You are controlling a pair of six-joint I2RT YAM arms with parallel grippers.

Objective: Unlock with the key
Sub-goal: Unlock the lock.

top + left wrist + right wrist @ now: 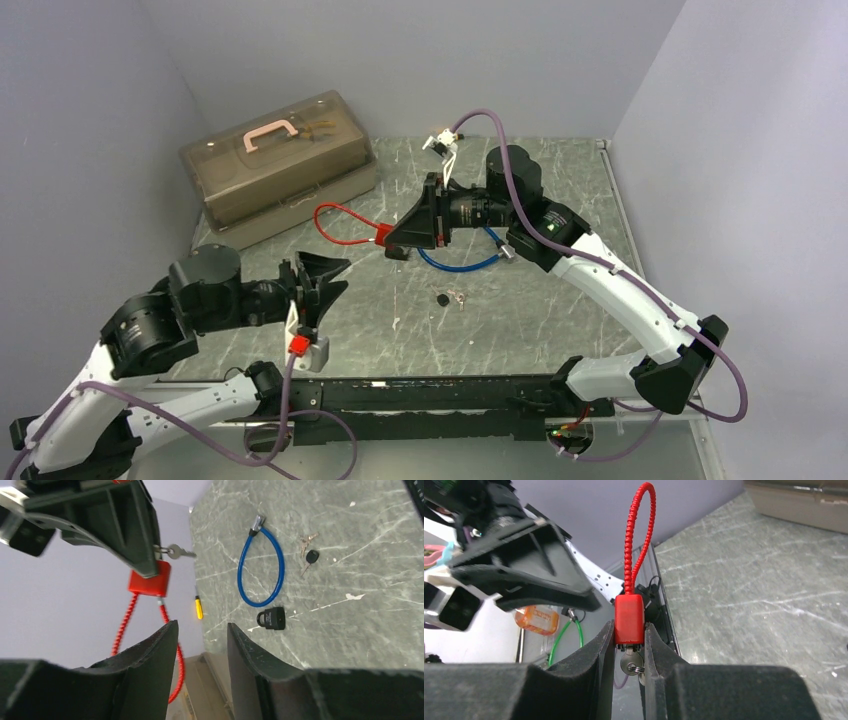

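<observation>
My right gripper (629, 626) is shut on the body of a red cable lock (629, 615), held above the table with its red cable loop (335, 224) pointing toward the left arm. A silver key (631, 661) sits in the lock's keyhole between the right fingers, and a second key (177, 552) hangs on its ring. My left gripper (201, 628) is open with nothing between its fingers, a short way in front of the red lock (149, 582) and not touching it. In the top view the left gripper (325, 275) is to the left of and nearer than the lock (383, 234).
A blue cable lock (262, 565), a small black padlock (272, 618) and a black-headed key bunch (309, 555) lie on the grey marble table (560, 300). A yellow item (199, 608) lies near the edge. A tan toolbox (280, 165) stands at the back left.
</observation>
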